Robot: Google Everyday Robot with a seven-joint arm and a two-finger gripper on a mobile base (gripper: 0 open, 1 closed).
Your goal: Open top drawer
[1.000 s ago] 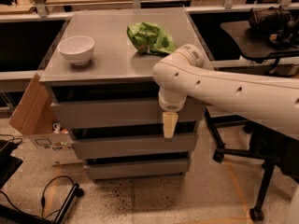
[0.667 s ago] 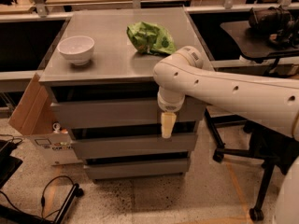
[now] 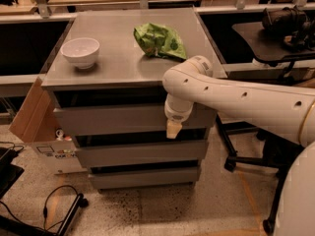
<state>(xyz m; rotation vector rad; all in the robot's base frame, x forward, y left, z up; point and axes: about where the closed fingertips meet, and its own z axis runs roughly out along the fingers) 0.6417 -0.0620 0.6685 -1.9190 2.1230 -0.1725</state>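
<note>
Below the cabinet top (image 3: 118,68), the top drawer (image 3: 110,120) sits closed. The gripper (image 3: 173,130) hangs at its lower front edge, right of centre, jaws partly open. Bare floor (image 3: 162,208) lies in front.

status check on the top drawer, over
Gripper at lower edge of wide matte-grey top drawer front. Drawer looks shut. Nothing in front of it.

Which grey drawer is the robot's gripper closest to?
The top wide grey drawer: the cream gripper hangs at its lower edge, above the middle drawer and bottom drawer.
</note>
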